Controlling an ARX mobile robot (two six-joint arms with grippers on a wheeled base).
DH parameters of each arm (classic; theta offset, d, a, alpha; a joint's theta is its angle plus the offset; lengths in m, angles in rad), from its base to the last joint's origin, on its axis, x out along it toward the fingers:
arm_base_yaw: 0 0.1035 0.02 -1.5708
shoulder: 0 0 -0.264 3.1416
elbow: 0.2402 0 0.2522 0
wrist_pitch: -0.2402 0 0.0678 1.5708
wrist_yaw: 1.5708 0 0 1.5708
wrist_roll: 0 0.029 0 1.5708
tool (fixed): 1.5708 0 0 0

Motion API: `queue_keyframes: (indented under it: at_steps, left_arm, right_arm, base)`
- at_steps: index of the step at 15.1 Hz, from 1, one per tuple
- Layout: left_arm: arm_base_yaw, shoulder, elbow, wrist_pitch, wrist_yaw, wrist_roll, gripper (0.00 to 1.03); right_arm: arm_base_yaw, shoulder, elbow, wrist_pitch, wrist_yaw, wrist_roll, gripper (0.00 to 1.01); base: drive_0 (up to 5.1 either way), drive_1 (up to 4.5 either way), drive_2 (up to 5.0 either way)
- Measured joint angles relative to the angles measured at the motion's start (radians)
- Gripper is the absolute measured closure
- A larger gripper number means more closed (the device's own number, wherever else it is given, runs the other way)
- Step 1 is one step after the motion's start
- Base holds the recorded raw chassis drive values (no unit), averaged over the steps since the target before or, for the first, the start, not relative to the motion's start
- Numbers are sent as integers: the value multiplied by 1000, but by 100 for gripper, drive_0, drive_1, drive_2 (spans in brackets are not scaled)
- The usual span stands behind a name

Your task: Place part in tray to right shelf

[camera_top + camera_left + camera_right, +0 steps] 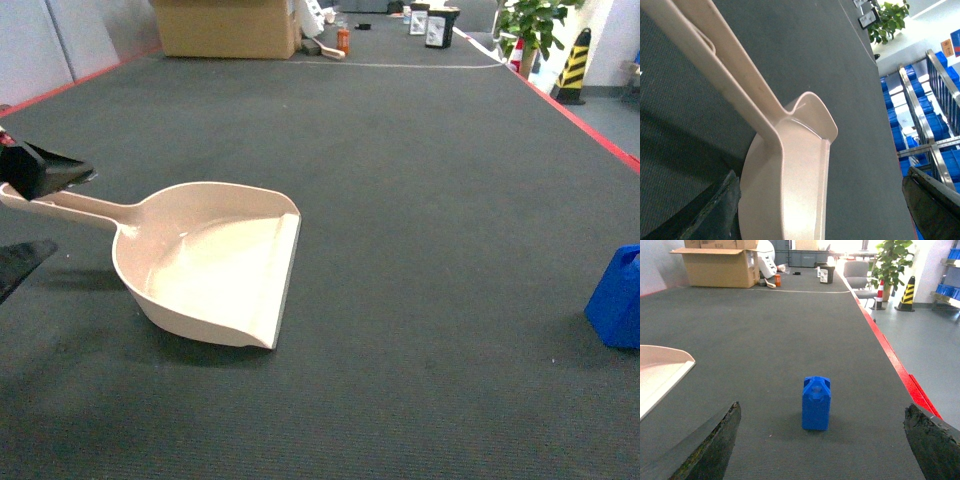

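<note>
Cream-beige plastic dustpan-shaped tray [215, 265] lying on the dark grey bench [420, 180], left of centre, scoop mouth facing right toward the small bright-blue plastic part [816, 403]. Long axis running left to right: straight handle out to the left, open lip to the right, empty inside. Probably turned this way so the block can go in over the low lip rather than over the raised rim.

Left hand [35, 215] at the handle's end, black fingers [45, 168] spread above and below it in the head view; contact with the handle not clear, so no grip to report, though placed as if ready to take the handle.

Blue part standing upright near the right edge of the bench, well apart from the tray, long axis vertical, domed pierced top up. Right hand [822, 450] wide apart, both fingers low in the wrist view with the part between and beyond them, untouched; lined up, it seems, for a straight reach onto the block.

Silver steel-framed shelf [932, 145] seen best in the left wrist view, off beyond the bench edge, with blue crates [895, 130] behind it.
</note>
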Motion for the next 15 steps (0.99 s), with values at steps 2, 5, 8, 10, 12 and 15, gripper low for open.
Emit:
queue_keyframes:
  at_steps: [2,5,8,10,12,15]
  left_arm:
    - [14,97,91,-15,-13,-9,5]
    - [55,224,211,-19,-34,-53,5]
    - [67,312,332,-55,-46,-84,5]
    - [59,357,388,-63,-45,-109,5]
    - [55,378,446,-42,-37,-150,17]
    - [50,394,448,41,1,-192,52]
  right_arm:
    - [0,0,0,0,0,0,3]
    - [0,0,0,0,0,0,3]
    - [0,0,0,0,0,0,3]
    - [0,0,0,0,0,0,3]
    - [0,0,0,0,0,0,3]
    - [0,0,0,0,0,0,3]
  base:
    - [0,0,0]
    - [0,0,0]
    - [0,0,0]
    - [0,0,0]
    - [0,0,0]
    - [0,0,0]
